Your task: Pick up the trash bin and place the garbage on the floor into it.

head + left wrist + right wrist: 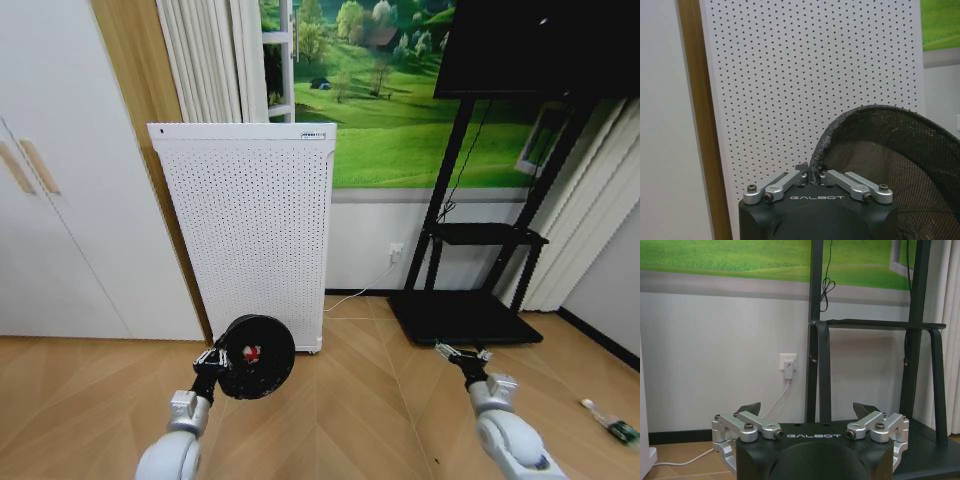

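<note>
So the left gripper (pixel 211 358) is clamped on the rim of the trash bin (pixel 256 356), lower left of centre in the head view. In the left wrist view you can see the fingers pinched together on the mesh edge of the bin, right where the rim bends in a bit. The bin is held up off the wood floor (pixel 350 400) and tipped so its mouth faces the camera, just in front of the white perforated heater (pixel 250 230). There's a red-and-white scrap (pixel 251 352) sitting inside it.

The bin looks like thin wire mesh, so my guess is it's light and a bit springy; the rim already looks slightly crimped at the pinch point. Rim grip seems the only sensible hold, but it'll probably swing or tilt if the arm moves fast, and stuff could slide out while it's tipped like that.

The right gripper (pixel 462 353) is lower right in the head view, fingers spread apart and holding nothing, pointed toward the black TV stand (pixel 465 315). Far lower right corner of the head view there's a small bottle (pixel 612 424) with a green label lying on the floor, well apart from both grippers and from the bin.
</note>
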Robot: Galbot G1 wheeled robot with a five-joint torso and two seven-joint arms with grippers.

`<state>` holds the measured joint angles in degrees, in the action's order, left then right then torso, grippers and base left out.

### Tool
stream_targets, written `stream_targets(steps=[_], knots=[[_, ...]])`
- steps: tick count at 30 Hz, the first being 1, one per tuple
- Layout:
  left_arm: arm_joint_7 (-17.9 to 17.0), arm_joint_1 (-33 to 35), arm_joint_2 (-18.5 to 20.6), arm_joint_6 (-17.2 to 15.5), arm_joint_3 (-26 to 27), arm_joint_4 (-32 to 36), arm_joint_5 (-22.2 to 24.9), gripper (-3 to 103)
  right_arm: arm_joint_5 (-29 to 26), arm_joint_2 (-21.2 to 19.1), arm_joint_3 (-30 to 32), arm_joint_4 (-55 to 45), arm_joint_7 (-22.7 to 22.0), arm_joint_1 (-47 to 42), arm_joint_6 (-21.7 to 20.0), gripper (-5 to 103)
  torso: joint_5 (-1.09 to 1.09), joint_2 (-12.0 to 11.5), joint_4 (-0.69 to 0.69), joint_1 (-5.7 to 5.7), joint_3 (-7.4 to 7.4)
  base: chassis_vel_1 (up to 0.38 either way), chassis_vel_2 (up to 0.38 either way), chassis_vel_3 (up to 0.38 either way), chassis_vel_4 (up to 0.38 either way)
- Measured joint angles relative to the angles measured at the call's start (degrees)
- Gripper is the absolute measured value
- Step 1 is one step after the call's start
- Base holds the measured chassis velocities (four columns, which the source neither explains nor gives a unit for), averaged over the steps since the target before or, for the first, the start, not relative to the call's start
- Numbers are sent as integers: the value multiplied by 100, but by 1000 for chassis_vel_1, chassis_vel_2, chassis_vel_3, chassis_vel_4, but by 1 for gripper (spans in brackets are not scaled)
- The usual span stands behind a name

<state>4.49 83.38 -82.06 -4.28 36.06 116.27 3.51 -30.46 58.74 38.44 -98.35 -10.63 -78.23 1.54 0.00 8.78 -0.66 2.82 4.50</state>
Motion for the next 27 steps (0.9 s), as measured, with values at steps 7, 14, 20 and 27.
stream_targets(steps=[7,14,20,27], knots=[[4,-88,5,2,-16,-78,17,4,-10,-38,-103,127,37,122,0,100,0,0,-2,0,1,-142,-141,123,147],[4,-171,23,-6,-21,-164,47,4,-22,-54,-202,250,99,198,-1,100,0,-1,-1,0,1,-233,-226,224,229],[3,-214,31,-14,-22,-236,59,4,-15,-44,-306,374,135,270,25,100,0,-2,1,0,1,-300,-291,291,288],[12,-268,19,-37,-45,-288,63,4,-10,-55,-436,569,152,352,207,100,5,-1,-3,0,0,-356,-344,341,334]])
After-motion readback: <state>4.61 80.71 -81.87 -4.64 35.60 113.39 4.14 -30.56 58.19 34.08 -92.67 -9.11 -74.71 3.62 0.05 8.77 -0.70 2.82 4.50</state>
